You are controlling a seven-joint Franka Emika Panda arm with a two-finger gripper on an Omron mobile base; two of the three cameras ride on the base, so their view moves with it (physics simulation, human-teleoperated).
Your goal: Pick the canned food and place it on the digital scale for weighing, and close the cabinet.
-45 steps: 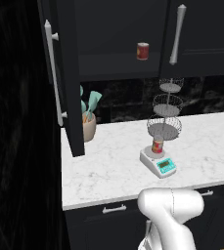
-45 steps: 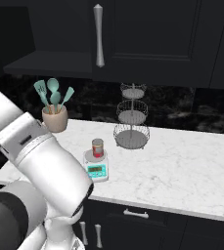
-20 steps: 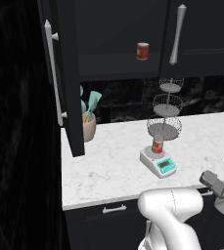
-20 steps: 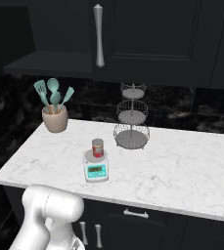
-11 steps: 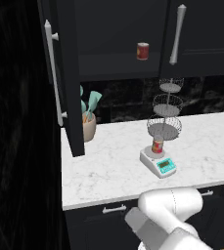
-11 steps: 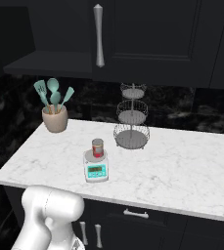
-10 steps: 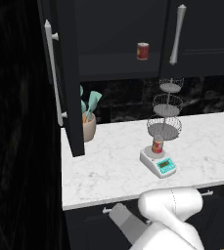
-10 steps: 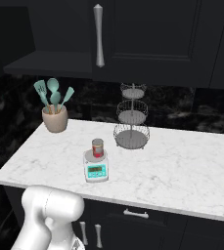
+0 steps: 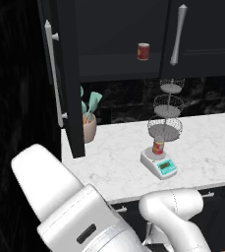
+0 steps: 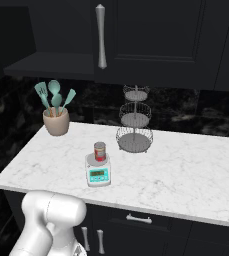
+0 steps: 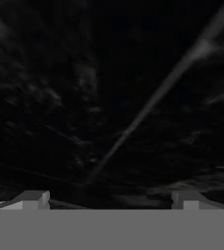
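The canned food (image 9: 157,146) (image 10: 100,151), red with a yellowish band, stands upright on the digital scale (image 9: 159,166) (image 10: 98,173) on the white marble counter. The black cabinet's left door (image 9: 65,74) is swung wide open, its silver bar handle (image 9: 53,74) facing out; the right door (image 9: 202,34) is shut. In the hand view my gripper (image 11: 108,199) is open, its fingertips (image 11: 33,199) wide apart with nothing between them. It faces a dark mottled surface crossed diagonally by a long silver bar (image 11: 152,105).
A similar red can (image 9: 143,51) sits on the shelf in the open cabinet. A three-tier wire basket (image 9: 165,113) (image 10: 134,120) stands behind the scale, and a utensil pot (image 9: 88,125) (image 10: 56,120) sits to its left. My arm's white links (image 9: 60,197) fill the lower left.
My arm has swung from low on the right up and across to the left, so a big white link now looms in the left base view. Can, scale and cabinet doors are unchanged.
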